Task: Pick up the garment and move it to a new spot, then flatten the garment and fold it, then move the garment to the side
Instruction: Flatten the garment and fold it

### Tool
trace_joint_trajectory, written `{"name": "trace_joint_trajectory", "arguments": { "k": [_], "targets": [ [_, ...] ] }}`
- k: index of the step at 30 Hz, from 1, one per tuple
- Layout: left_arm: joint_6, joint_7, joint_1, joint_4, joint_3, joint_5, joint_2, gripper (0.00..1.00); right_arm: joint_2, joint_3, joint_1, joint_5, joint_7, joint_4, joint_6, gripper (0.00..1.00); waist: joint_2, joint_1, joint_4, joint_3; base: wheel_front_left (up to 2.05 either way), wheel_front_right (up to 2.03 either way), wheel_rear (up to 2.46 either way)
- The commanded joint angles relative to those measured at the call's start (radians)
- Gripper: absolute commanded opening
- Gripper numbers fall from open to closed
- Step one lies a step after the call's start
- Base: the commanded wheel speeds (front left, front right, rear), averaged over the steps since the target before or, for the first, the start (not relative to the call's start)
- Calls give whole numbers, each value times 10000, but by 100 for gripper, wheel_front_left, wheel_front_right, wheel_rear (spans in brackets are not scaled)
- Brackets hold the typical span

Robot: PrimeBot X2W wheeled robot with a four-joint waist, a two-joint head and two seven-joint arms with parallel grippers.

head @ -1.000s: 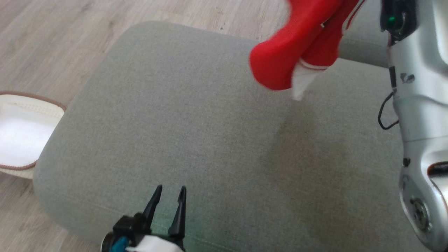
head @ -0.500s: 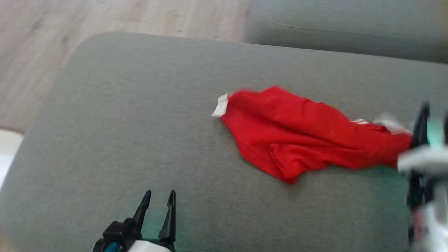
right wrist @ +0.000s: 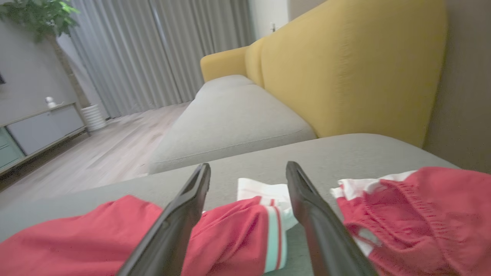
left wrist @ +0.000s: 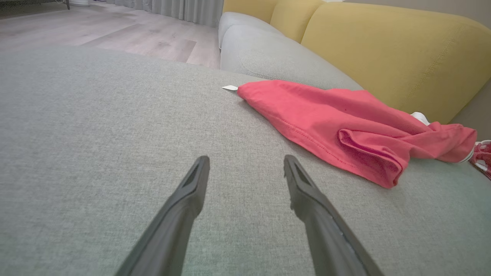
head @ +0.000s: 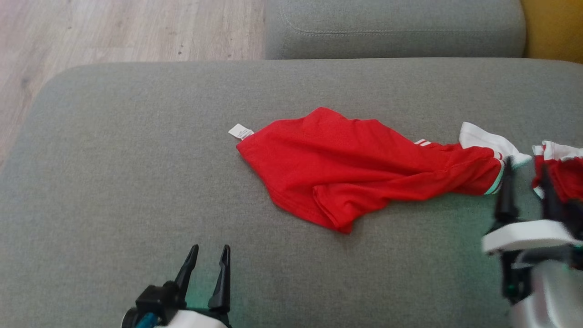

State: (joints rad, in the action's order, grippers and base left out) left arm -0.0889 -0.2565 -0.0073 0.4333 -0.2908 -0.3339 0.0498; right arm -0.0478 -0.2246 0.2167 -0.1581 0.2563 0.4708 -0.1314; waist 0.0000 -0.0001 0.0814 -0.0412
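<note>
Lying just right of the right gripper [head: 527, 166], whose fingers stand apart, a second red cloth [head: 565, 175] shares the grey cushion [head: 136, 182]; a yellow backrest [left wrist: 383, 50] rises behind. The red garment [head: 364, 168] stretches across mid-cushion, tag [head: 240, 131] end left, striped cuff [head: 496, 175] at that gripper. The left gripper [head: 210, 248], fingers spread, hangs well apart from it.

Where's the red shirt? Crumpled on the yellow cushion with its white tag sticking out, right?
Not quite. The red shirt lies crumpled on the grey cushion, not a yellow one; only the sofa back behind is yellow. The head view shows this. Its white tag does stick out.
</note>
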Motion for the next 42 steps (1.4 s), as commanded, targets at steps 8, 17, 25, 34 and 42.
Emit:
{"name": "trace_joint_trajectory", "arguments": {
  "k": [8, 17, 25, 34, 42],
  "targets": [
    [-34, -53, -968, -456, -223, -392, 5, 100, -26, 1627, 17, -449, 55, -567, 7, 100, 0, 1, -171, -308, 0, 0, 0],
    [-220, -53, -2677, 139, -1624, -2517, 5, 100, -25, 2337, 294, -572, 55, -603, 7, 100, 0, 1, -1452, -1075, 0, 0, 0],
    [654, -53, -3863, 1754, -1033, -1903, 5, 100, -25, 2325, 477, -581, 55, -680, 7, 100, 0, 1, -2395, -1757, 0, 0, 0],
    [584, -53, -4446, 3820, -1161, -1907, 5, 94, -24, 2360, 604, -742, 55, -681, 7, 100, 0, 1, -2486, -2077, 0, 0, 0],
    [1013, -53, -5354, 3571, -689, -930, 434, 0, -24, 2463, 736, -939, 55, -727, 7, 100, 0, 1, -2224, -2148, 0, 0, 0]
  ]
}}
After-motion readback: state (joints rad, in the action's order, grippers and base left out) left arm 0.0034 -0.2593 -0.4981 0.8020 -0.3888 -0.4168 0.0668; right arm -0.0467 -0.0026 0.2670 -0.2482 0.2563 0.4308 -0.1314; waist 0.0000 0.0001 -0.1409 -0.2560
